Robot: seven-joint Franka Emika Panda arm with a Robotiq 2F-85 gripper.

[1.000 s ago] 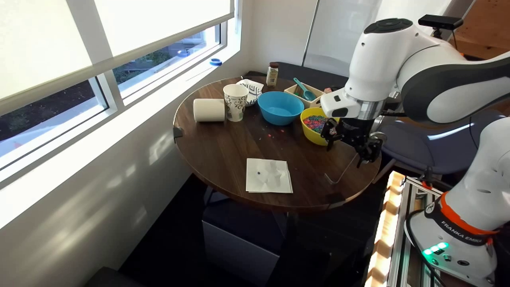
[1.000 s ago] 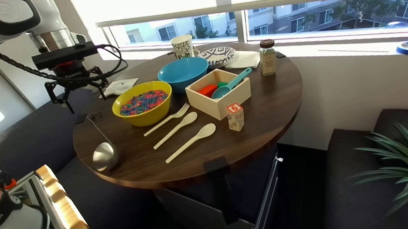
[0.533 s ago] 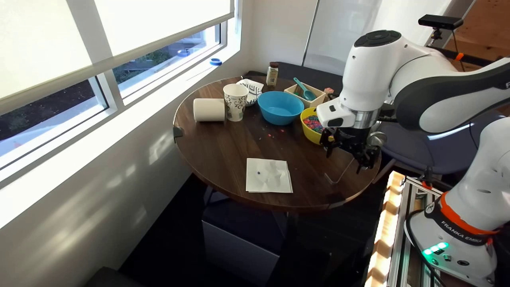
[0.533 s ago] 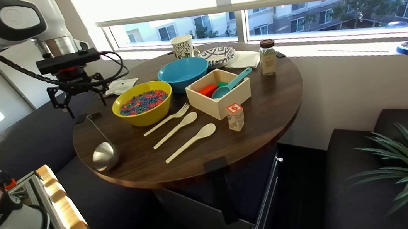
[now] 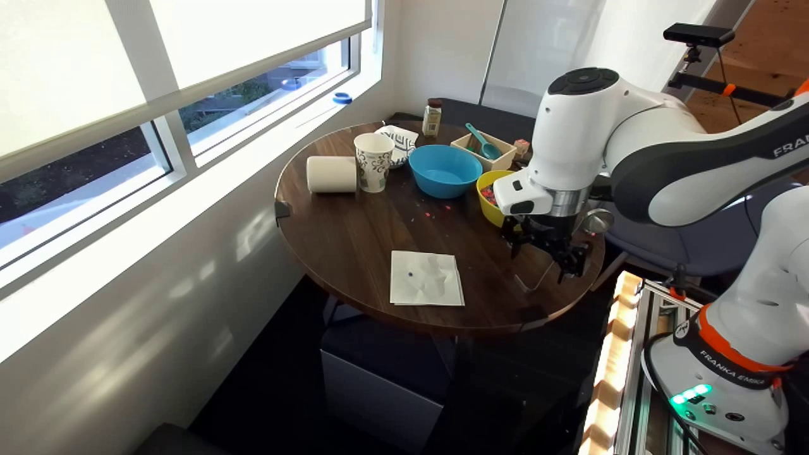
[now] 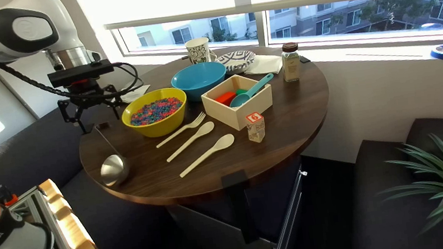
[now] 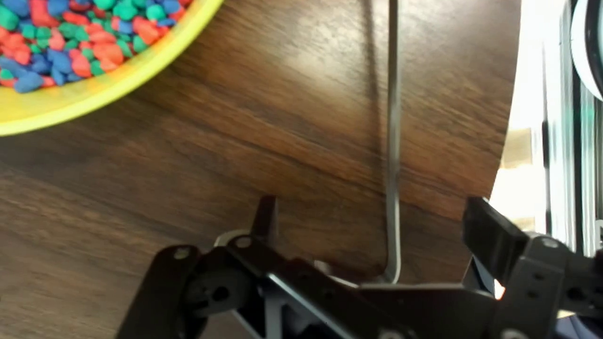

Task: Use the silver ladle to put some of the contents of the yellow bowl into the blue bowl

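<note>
The silver ladle rests near the table's edge, its cup at one end of a long thin handle. My gripper is open above the handle's hooked end; the handle runs between the fingers without touching either in the wrist view. In an exterior view the gripper hangs over that end, beside the yellow bowl. The contents are small red, blue and green pieces filling much of that bowl. Behind it stands the blue bowl, with nothing visible inside. The arm partly covers the yellow bowl in an exterior view.
A pale fork and two spoons lie by the yellow bowl. A wooden box with a turquoise scoop, a block and a jar stand beyond. A paper cup and napkin are on the table.
My gripper has come down toward the ladle's handle, shifting slightly toward the window side. It has stayed open. The ladle and both bowls have not moved.
</note>
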